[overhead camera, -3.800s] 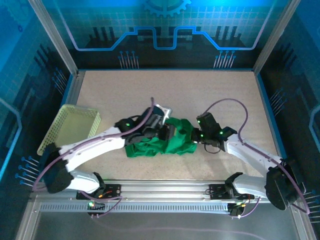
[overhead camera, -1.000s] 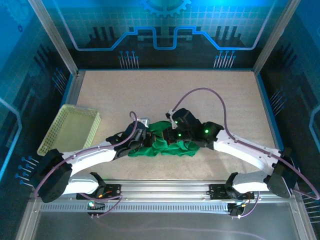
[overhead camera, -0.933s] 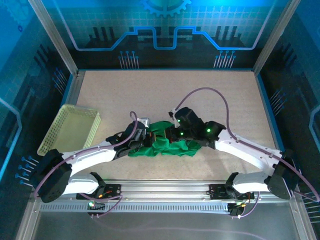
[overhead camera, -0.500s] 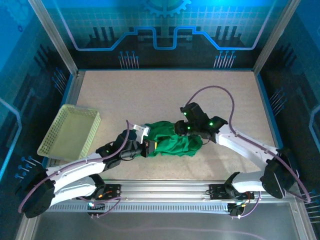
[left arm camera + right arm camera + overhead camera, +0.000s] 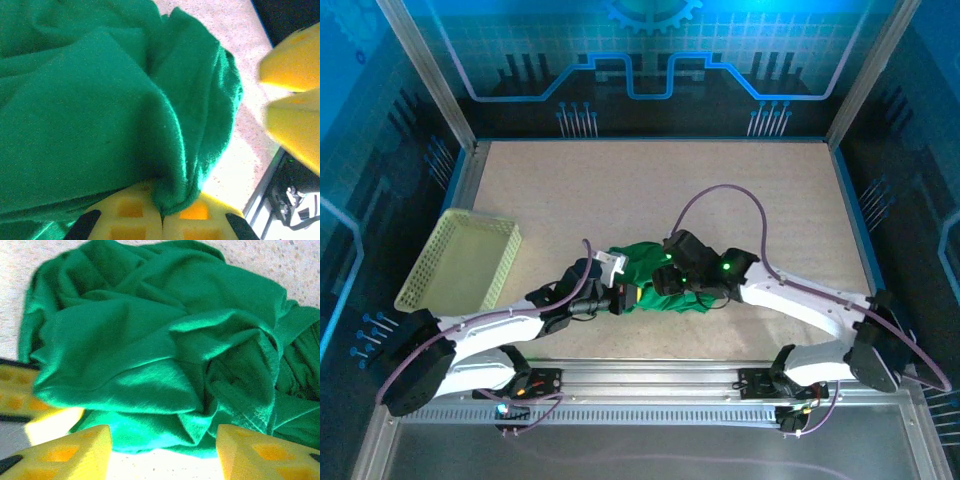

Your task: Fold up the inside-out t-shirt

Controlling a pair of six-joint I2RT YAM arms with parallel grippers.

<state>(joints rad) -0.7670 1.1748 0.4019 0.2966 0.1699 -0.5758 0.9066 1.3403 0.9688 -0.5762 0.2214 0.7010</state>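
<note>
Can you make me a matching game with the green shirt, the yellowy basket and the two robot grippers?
Things:
1. bright-green soft fabric t-shirt
2. pale yellow-green perforated plastic basket
3. left gripper
4. right gripper

States or places:
A. open, fingers wide apart
B. crumpled in a heap in the middle
C. standing at the far left
D. shut, pinching green cloth

Pairs: 1-B, 2-C, 3-D, 4-A

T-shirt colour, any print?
Plain bright green shirt, no print visible; best in right wrist view.
</note>
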